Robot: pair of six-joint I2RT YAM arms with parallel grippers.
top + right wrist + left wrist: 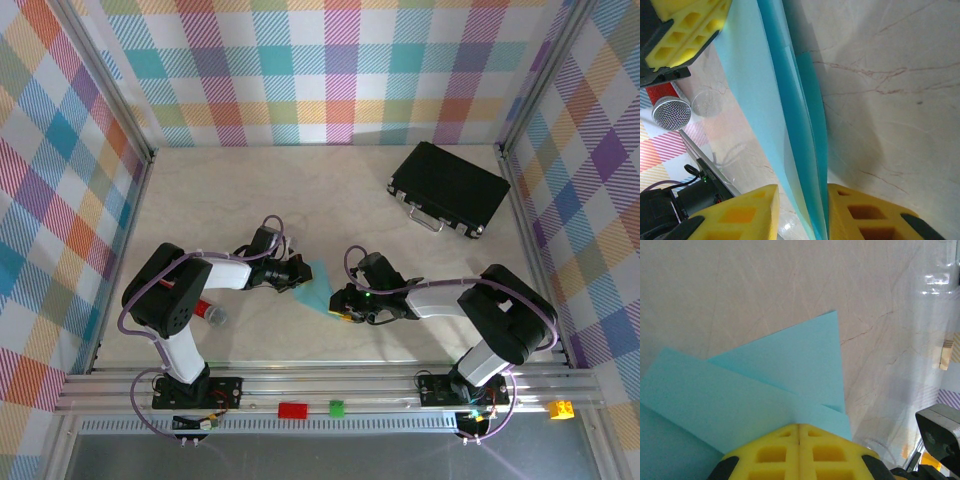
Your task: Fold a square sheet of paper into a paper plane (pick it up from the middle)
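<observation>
Square sheet of paper (318,285) (thin, floppy, easily creased) sits partly folded mid-table; left gripper (799,429) pinches one edge, right gripper (802,200) narrowly straddles the folds, grip uncertain. Hold beside creases.

This is looking like a robotics lab test cell: plaid-printed panels (340,70) are walling in a pale marble-look surface (250,190) on three sides, an aluminium extrusion rail (330,385) is running along the near edge, and a cabled left arm (170,300) and right arm (500,320) are sitting bolted to it.
</observation>
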